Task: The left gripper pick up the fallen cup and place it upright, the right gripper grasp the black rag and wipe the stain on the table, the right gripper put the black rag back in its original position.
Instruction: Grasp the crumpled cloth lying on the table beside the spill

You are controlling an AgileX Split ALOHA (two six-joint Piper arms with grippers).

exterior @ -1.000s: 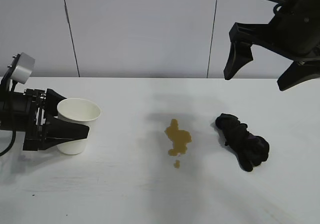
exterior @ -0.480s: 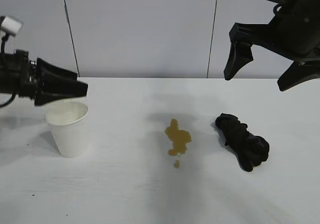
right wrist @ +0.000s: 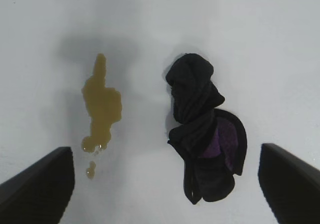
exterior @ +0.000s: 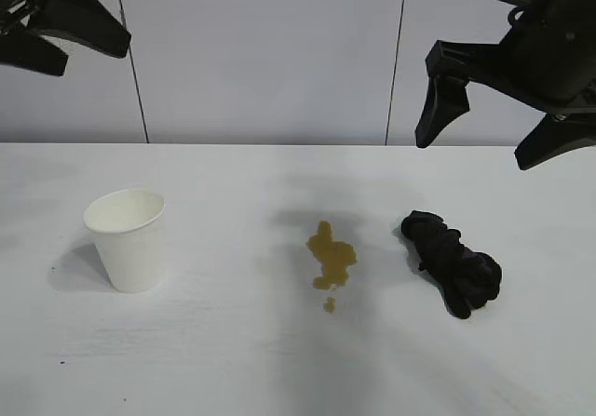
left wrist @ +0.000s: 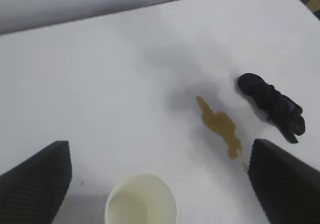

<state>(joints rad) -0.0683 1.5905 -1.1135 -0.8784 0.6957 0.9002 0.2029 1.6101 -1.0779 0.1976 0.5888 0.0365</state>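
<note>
Left hand (left wrist: pixel 160 184) now raised, spread, off the upright cup (exterior: pixel 127 239) — right hand (exterior: pixel 494 123) spread above rag (exterior: pixel 453 261).

obstacles: cup (exterior: pixel 126 239), rag (exterior: pixel 453 262) | free: table (exterior: pixel 233 360) between

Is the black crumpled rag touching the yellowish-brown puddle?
Apart. In the right wrist view, bare white table shows between the black crumpled rag and the yellowish-brown puddle.

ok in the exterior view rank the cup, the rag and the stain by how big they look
1. rag and cup: look about alike, so no ranking between them.
2. stain: clearly smallest.
</note>
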